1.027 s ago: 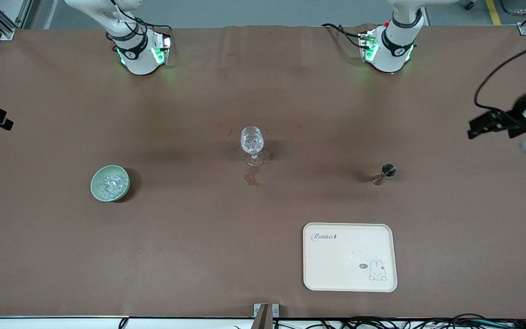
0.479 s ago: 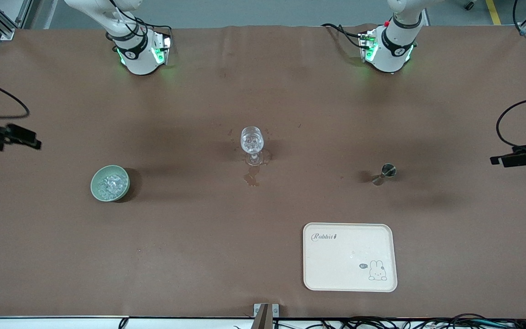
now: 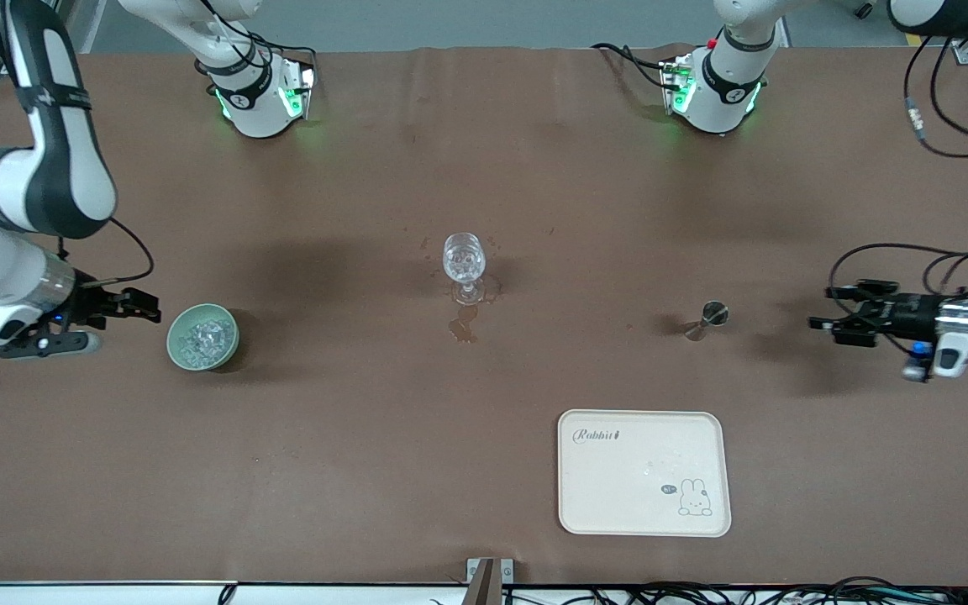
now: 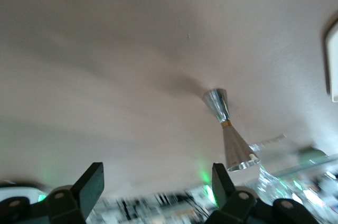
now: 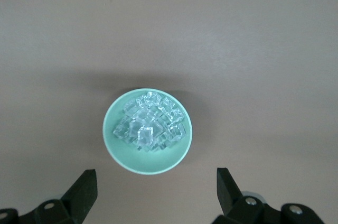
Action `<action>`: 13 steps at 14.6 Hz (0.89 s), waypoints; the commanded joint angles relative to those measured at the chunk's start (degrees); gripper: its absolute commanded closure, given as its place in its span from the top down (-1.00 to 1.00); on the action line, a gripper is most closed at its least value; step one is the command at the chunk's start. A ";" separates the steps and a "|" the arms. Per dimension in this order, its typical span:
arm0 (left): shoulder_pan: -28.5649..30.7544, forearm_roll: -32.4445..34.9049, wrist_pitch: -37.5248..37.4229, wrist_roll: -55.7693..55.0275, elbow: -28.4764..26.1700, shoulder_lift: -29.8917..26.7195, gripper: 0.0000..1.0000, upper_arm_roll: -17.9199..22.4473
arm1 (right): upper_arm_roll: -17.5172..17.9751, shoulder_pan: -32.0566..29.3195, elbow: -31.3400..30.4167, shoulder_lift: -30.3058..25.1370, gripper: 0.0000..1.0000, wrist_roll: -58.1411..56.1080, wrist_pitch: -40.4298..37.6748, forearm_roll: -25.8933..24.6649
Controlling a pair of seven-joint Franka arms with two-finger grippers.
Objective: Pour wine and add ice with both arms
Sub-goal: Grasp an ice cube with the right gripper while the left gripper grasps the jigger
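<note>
A pale green bowl (image 3: 177, 353) holds several clear ice chunks (image 3: 203, 338) toward the right arm's end of the table. My right gripper (image 3: 148, 309) is open and empty just beside the bowl; in the right wrist view the bowl (image 5: 119, 152) and ice (image 5: 151, 124) lie just ahead of its open fingers (image 5: 84, 189). A clear stemmed glass (image 3: 463, 260) stands mid-table. A metal jigger (image 3: 707, 320) stands toward the left arm's end. My left gripper (image 3: 822, 307) is open and empty, apart from the jigger (image 4: 228, 131), which shows ahead of it in the left wrist view.
A cream tray with a rabbit drawing (image 3: 585, 504) lies nearer the front camera than the jigger. A wet stain (image 3: 463, 328) marks the brown table cover by the glass's foot. Both arm bases stand along the table's top edge.
Both arms have swung in from the table's ends. The right gripper has come down beside the bowl, and the left gripper has come in toward the jigger. Objects have not moved.
</note>
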 commanded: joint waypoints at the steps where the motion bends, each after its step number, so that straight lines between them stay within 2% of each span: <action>1: -0.91 -5.93 -1.41 -2.39 -1.56 3.76 0.81 -0.27 | 0.31 0.31 -2.82 2.15 1.00 -2.51 4.76 0.71; 5: -3.81 -9.81 -0.71 -6.86 -1.57 6.84 0.81 -0.27 | 0.31 2.77 -8.87 5.32 0.95 -2.86 17.40 0.71; 10: -6.72 -13.42 -0.01 -11.61 -1.65 8.07 0.75 -0.18 | 0.31 2.60 -9.50 7.44 0.45 -4.53 20.15 0.63; 13: -6.98 -13.69 1.40 -11.71 -1.74 8.87 0.75 -0.18 | 0.31 2.86 -10.03 8.14 0.28 -4.97 20.33 0.54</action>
